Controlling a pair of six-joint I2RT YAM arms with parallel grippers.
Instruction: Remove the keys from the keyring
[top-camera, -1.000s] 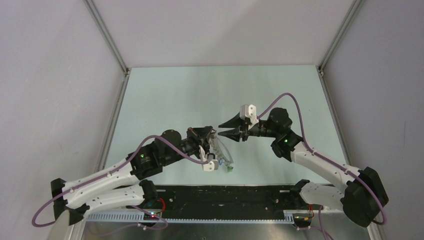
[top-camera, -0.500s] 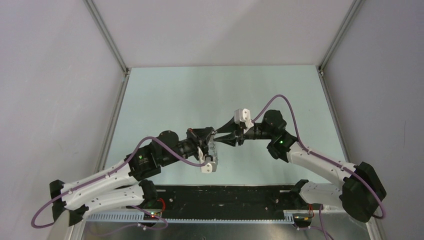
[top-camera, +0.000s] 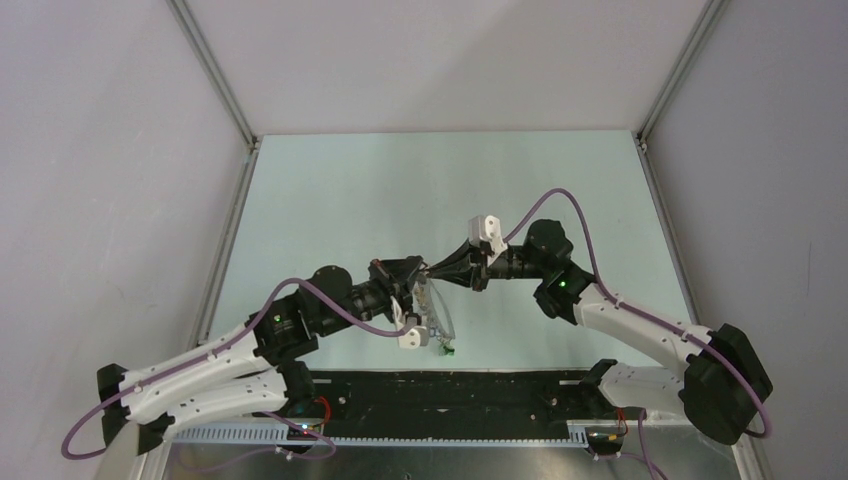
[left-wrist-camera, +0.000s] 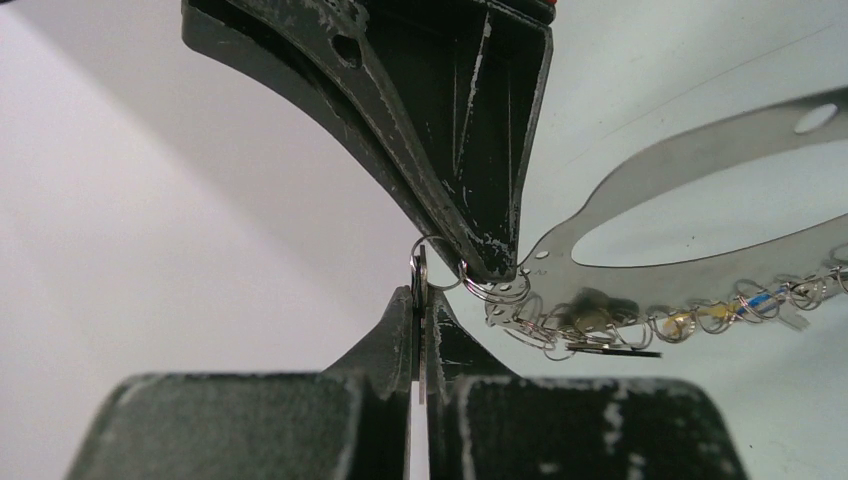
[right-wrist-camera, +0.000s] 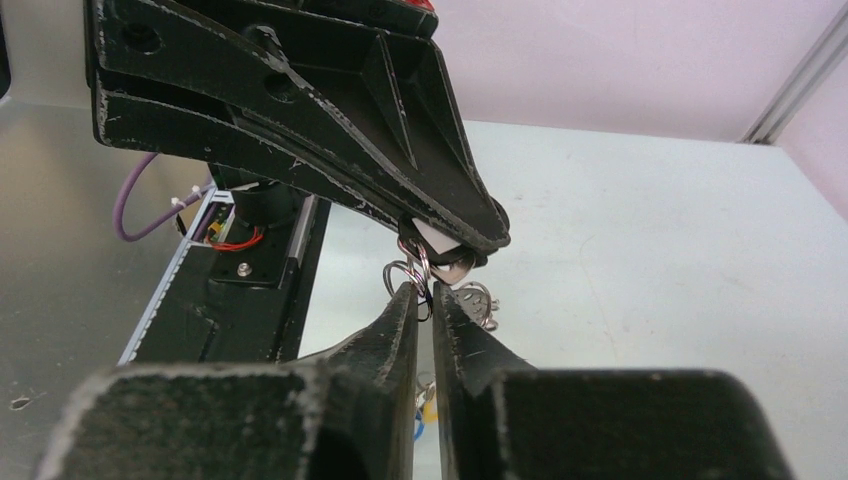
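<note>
left gripper clamps a flat key. right gripper is nearly closed at a small split ring; grip unclear. keyring trails toward 5 o'clock.

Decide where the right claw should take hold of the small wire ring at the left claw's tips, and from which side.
Grip the small wire ring on the loop standing clear beyond the tips of the left claw, coming head-on from opposite that claw. The key is pinched edge-on there, so probably only that loop offers a free hold.
</note>
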